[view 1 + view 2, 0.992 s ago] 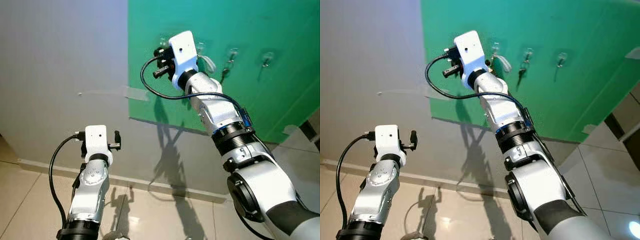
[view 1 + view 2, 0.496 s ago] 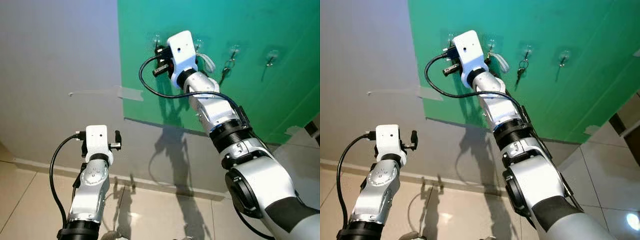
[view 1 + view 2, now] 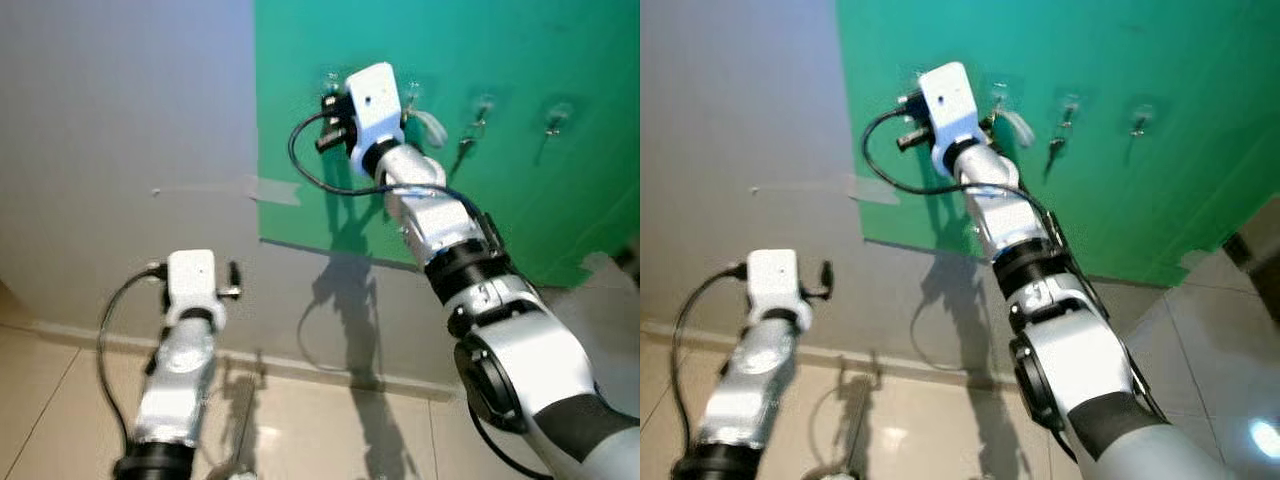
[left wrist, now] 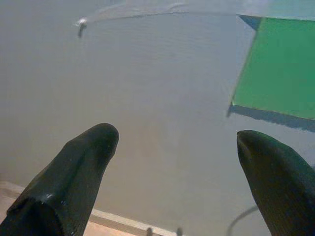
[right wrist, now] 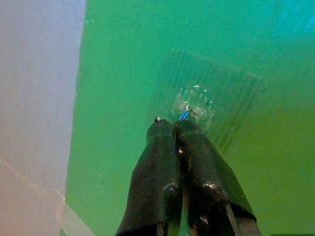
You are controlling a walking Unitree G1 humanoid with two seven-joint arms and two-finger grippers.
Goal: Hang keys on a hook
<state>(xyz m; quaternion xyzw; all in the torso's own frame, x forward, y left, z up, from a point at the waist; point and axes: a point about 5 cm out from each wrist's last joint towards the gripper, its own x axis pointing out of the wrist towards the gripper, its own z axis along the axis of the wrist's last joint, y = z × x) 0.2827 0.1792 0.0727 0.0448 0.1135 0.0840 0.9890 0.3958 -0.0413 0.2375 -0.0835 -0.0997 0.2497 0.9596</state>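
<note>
**Right arm is up at the hook, but this could easily slip**

The right gripper (image 5: 173, 129) is raised against the green board (image 3: 500, 200), fingers pressed together with the tips right at a clear stick-on hook (image 5: 193, 102); a tiny bit of blue and metal peeks out at the tips, so my guess is that's the keys' ring pinched in there, though I can't really make out the keys themselves; another key set (image 3: 466, 140) hangs on a hook further along the board; the left gripper (image 4: 177, 142) is spread wide, held low and facing the grey wall (image 3: 120, 150), idle.

Risks as I see them: the ring misses the prong and drops on release; or the push pops the adhesive hook off.
</note>
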